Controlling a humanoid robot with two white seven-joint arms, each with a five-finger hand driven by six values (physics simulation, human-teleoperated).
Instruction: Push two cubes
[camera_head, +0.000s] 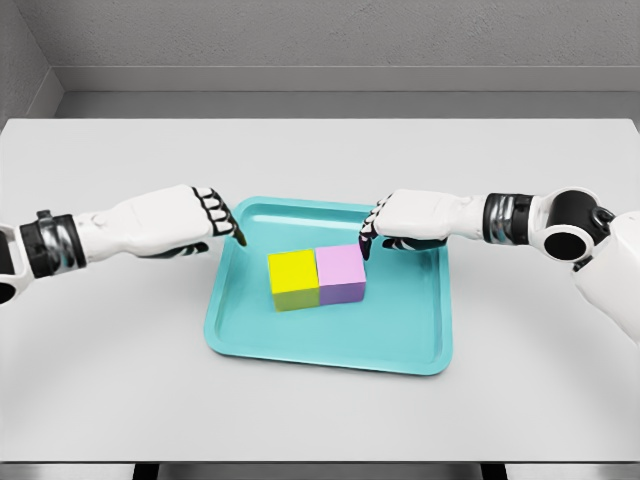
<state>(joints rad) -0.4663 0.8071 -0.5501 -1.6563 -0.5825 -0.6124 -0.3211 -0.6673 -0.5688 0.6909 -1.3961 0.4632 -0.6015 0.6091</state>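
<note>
A yellow cube (293, 279) and a pink-purple cube (342, 274) sit side by side, faces touching, in the middle of a teal tray (400, 345). My left hand (215, 215) hovers over the tray's left rim, fingers curled downward, a clear gap away from the yellow cube. My right hand (375, 232) reaches in from the right, its curled fingertips just above and behind the pink cube's upper right corner; contact is unclear. Neither hand holds anything.
The tray lies on a white table (120, 380) with a grey wall behind. The table's front edge runs along the bottom of the view.
</note>
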